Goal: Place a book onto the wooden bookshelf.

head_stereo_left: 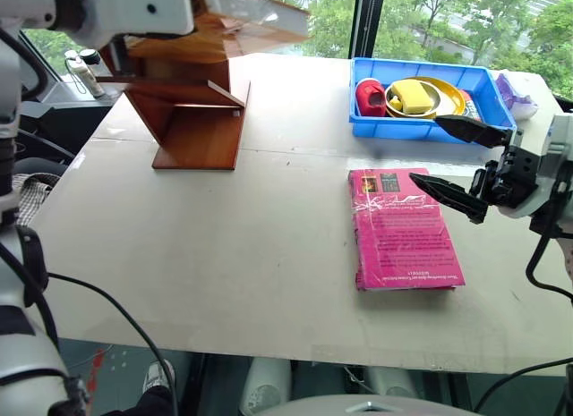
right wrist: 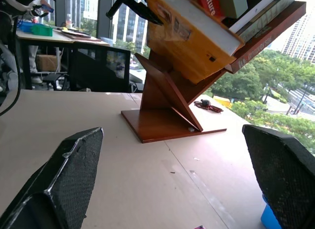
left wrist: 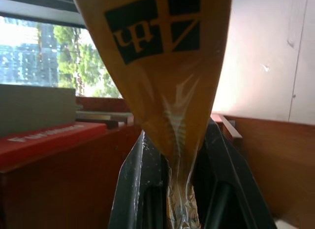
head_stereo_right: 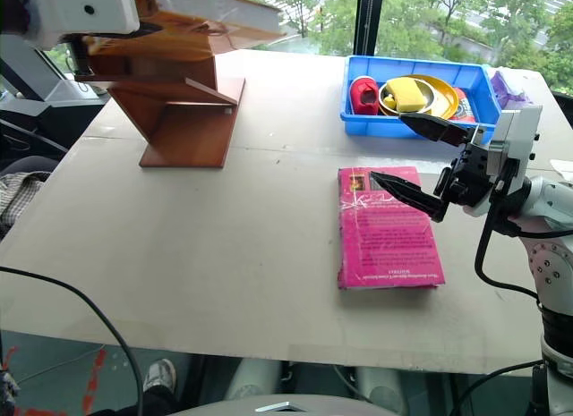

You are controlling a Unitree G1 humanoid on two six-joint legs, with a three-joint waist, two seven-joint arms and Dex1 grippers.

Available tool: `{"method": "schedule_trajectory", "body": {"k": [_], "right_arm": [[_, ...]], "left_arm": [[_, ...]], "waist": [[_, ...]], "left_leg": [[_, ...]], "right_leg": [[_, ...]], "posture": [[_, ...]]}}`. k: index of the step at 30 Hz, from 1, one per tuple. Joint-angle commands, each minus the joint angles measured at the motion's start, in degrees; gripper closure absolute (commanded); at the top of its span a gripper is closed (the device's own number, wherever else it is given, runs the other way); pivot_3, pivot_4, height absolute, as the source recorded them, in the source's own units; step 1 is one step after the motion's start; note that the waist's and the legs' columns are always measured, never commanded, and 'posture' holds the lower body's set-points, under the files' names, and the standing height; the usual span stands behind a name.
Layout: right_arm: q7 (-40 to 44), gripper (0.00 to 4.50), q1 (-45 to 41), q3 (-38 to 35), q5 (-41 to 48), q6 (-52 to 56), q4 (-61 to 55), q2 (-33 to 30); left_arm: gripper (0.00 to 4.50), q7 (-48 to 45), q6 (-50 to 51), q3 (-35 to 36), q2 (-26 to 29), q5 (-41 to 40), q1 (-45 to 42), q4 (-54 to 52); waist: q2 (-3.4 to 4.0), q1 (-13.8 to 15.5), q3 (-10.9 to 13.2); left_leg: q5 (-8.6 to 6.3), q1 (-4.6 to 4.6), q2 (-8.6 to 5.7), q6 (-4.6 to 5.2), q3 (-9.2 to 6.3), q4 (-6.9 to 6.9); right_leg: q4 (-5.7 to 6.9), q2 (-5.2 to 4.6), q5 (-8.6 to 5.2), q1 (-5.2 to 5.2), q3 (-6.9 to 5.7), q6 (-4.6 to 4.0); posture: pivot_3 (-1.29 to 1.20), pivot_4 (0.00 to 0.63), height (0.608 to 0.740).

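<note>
Now your left claw [left wrist: 179,189] is clenched on the book [right wrist: 189,34] at the bookshelf [head_stereo_left: 192,121]; your right claw [head_stereo_right: 407,157] hangs released above the worktop [head_stereo_left: 224,246].

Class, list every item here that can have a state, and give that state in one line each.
Yellow-orange plastic-wrapped book: gripped, at the shelf.
Left tool: shut on the book.
Right tool: open, empty.
Magenta-pink book: closed, flat on the table.
Reddish-brown wooden bookshelf: upright, holding books.
</note>
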Motion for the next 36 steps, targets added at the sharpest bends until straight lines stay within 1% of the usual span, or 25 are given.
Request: {"method": "schedule_trajectory", "body": {"k": [1, 4, 7, 11, 13, 14, 15, 18, 20, 21, 23, 24, 26, 27, 28, 30, 31, 33, 35, 36], "right_arm": [[0.2, 0.0, -1.1, -1.3, 0.1, -1.7, -1.4, 0.2], [-0.2, 0.0, -0.2, -2.0, 0.3, -1.7, -2.7, 0.1], [-1.8, 0.0, 1.1, -3.2, 1.4, -0.7, -5.2, -0.1], [-5.0, 0.0, 2.6, -5.2, 4.0, 0.9, -8.6, -0.2], [-6.4, 0.0, 3.3, -5.9, 4.7, 1.5, -9.9, -0.4], [-6.9, 0.0, 3.7, -6.2, 4.8, 1.7, -10.4, -0.5], [-7.5, 0.0, 3.9, -6.5, 5.2, 2.0, -11.0, -0.6], [-8.8, 0.0, 4.3, -7.5, 6.7, 2.6, -11.9, -0.8], [-9.0, 0.0, 4.0, -7.6, 6.9, 2.8, -11.7, -1.1], [-9.1, 0.0, 3.7, -7.5, 7.0, 3.0, -11.5, -1.3], [-9.0, 0.0, 3.5, -7.6, 7.3, 3.0, -11.0, -1.7], [-8.8, 0.0, 3.3, -7.7, 7.3, 3.1, -10.6, -2.0], [-8.2, 0.0, 3.2, -7.8, 7.1, 3.3, -9.8, -2.7], [-8.0, 0.0, 3.3, -7.8, 7.0, 3.5, -9.4, -3.1], [-7.7, 0.0, 3.5, -7.9, 6.9, 3.8, -9.1, -3.5], [-6.9, 0.0, 4.4, -8.4, 6.5, 4.2, -8.5, -4.7], [-6.5, 0.0, 5.3, -8.9, 6.1, 4.4, -8.3, -5.3], [-5.7, 0.0, 8.2, -10.9, 5.9, 5.2, -8.1, -6.8], [-4.0, 0.0, 13.1, -13.9, 4.9, 6.1, -8.1, -8.7], [-2.9, 0.0, 16.2, -15.9, 4.3, 6.7, -8.0, -9.4]], "left_arm": [[4.34, -1.1, -2.5, -0.3, 3.1, 7.0, -1.8, 5.0], [4.34, -0.4, -5.3, -2.6, 2.5, 11.9, -2.1, 10.5], [4.34, 0.5, -8.4, -4.9, 0.8, 15.0, -3.2, 16.5], [4.34, 2.9, -12.6, -7.2, -3.9, 17.6, -5.7, 25.3], [4.34, 2.5, -13.4, -7.5, -5.7, 18.1, -6.8, 28.2], [3.3, 1.8, -13.4, -7.4, -6.2, 18.1, -7.3, 28.8], [2.9, 1.3, -13.5, -6.9, -6.6, 17.8, -7.8, 29.2], [1.39, 0.6, -12.1, -4.0, -7.6, 15.4, -9.2, 28.0], [0.52, -4.0, -6.4, 0.0, -8.6, 9.5, -9.3, 22.9], [0.12, -6.3, -2.2, 2.3, -9.1, 6.3, -9.3, 19.9], [0.12, -9.3, 4.7, 5.3, -9.7, 1.9, -9.0, 14.6], [0.12, -11.5, 9.5, 7.4, -10.2, -1.9, -8.7, 10.6], [0.12, -14.6, 26.1, 13.5, -11.9, -13.5, -7.0, -1.7], [0.12, -14.5, 32.5, 16.0, -12.7, -17.7, -5.4, -7.2], [0.12, -13.0, 38.7, 18.5, -14.1, -21.5, -3.3, -12.5], [0.12, -8.9, 46.2, 22.3, -16.5, -26.2, 1.9, -20.8], [0.12, -5.8, 49.9, 24.6, -18.9, -28.4, 5.0, -24.6], [0.12, 1.3, 53.9, 28.7, -25.3, -31.6, 13.4, -32.6], [0.12, 7.0, 59.8, 32.2, -32.0, -35.8, 21.9, -39.2], [0.12, 9.4, 60.8, 33.0, -34.8, -36.7, 26.5, -41.8]], "waist": [[0.02, -0.1, 0.0], [0.02, 0.0, 0.0], [0.03, -0.2, 0.0], [0.14, -0.4, -0.1], [0.21, -0.3, -0.1], [0.21, -0.3, -0.1], [0.21, -0.4, -0.1], [0.09, -0.7, 0.0], [0.05, -0.7, 0.0], [-0.01, -0.7, 0.0], [-0.01, -0.7, 0.0], [-0.01, -0.8, 0.0], [-0.01, -0.8, 0.0], [-0.01, -0.8, 0.0], [0.01, -0.9, 0.0], [0.03, -1.1, 0.0], [0.12, -1.1, -0.1], [0.21, -1.1, -0.1], [-0.01, -1.2, 0.0], [0.06, -1.2, 0.0]], "left_leg": [[0.0, 0.02, 0.0, 0.0, 0.02, 0.0], [0.0, 0.03, 0.03, 0.0, 0.0, 0.02], [0.0, 0.09, 0.04, 0.0, 0.06, 0.07], [0.02, 0.34, 0.04, 0.0, 0.07, 0.1], [0.03, 0.5, 0.03, -0.01, 0.04, 0.13], [0.04, 0.57, 0.02, -0.03, 0.06, 0.14], [0.04, 0.63, 0.02, -0.03, 0.06, 0.14], [0.04, 0.55, 0.03, -0.03, 0.01, 0.15], [0.05, 0.14, 0.03, -0.04, 0.02, 0.25], [0.05, -0.02, 0.02, -0.04, 0.03, 0.28], [0.04, -0.3, 0.01, -0.04, 0.02, 0.41], [0.05, -0.42, -0.02, -0.04, 0.01, 0.41], [0.11, -0.77, -0.05, -0.16, -0.03, 0.46], [0.12, -0.8, -0.05, -0.17, -0.05, 0.48], [0.12, -0.8, -0.05, -0.17, -0.07, 0.5], [0.12, -0.73, -0.06, -0.17, -0.12, 0.51], [0.11, -0.66, -0.12, -0.16, -0.15, 0.54], [0.04, -0.41, -0.21, -0.03, -0.18, 0.53], [-0.01, 0.11, -0.21, 0.04, -0.24, 0.52], [0.0, 0.09, -0.21, 0.04, -0.21, 0.51]], "right_leg": [[0.04, 0.01, 0.0, -0.02, 0.04, 0.0], [0.1, 0.01, -0.01, -0.02, 0.0, 0.01], [0.16, 0.01, 0.0, -0.01, 0.04, 0.04], [0.62, 0.03, -0.03, -0.01, 0.12, 0.02], [0.82, 0.05, -0.04, 0.04, 0.16, 0.01], [0.96, 0.05, -0.06, 0.04, 0.21, -0.03], [0.98, 0.07, -0.07, 0.07, 0.24, -0.04], [0.98, 0.15, -0.06, 0.01, 0.33, -0.05], [0.96, 0.11, -0.03, -0.33, 0.34, -0.07], [0.95, 0.09, 0.08, -0.44, 0.37, -0.23], [0.85, 0.04, 0.08, -0.59, 0.37, -0.22], [0.8, 0.0, 0.06, -0.69, 0.4, -0.17], [0.75, -0.03, 0.05, -0.94, 0.39, -0.13], [0.74, -0.03, 0.04, -0.96, 0.38, -0.12], [0.73, -0.05, 0.03, -0.95, 0.39, -0.1], [0.81, -0.09, -0.02, -0.94, 0.52, -0.02], [0.9, -0.1, -0.04, -0.9, 0.58, 0.0], [1.05, -0.11, -0.06, -0.77, 0.7, 0.04], [1.14, -0.08, -0.16, -0.29, 0.74, 0.19], [1.03, -0.01, -0.16, -0.25, 0.7, 0.2]], "posture": [[0.0, 0.15, 0.74], [0.0, 0.15, 0.74], [0.0, 0.15, 0.74], [0.0, 0.15, 0.74], [0.0, 0.15, 0.74], [0.0, 0.15, 0.74], [0.0, 0.15, 0.74], [0.0, 0.15, 0.74], [0.0, 0.15, 0.74], [0.0, 0.15, 0.74], [0.0, 0.15, 0.74], [0.0, 0.15, 0.74], [0.0, 0.15, 0.74], [0.0, 0.15, 0.74], [0.0, 0.15, 0.74], [0.0, 0.15, 0.74], [0.0, 0.15, 0.74], [0.0, 0.15, 0.74], [0.0, 0.15, 0.74], [0.0, 0.15, 0.74]]}}
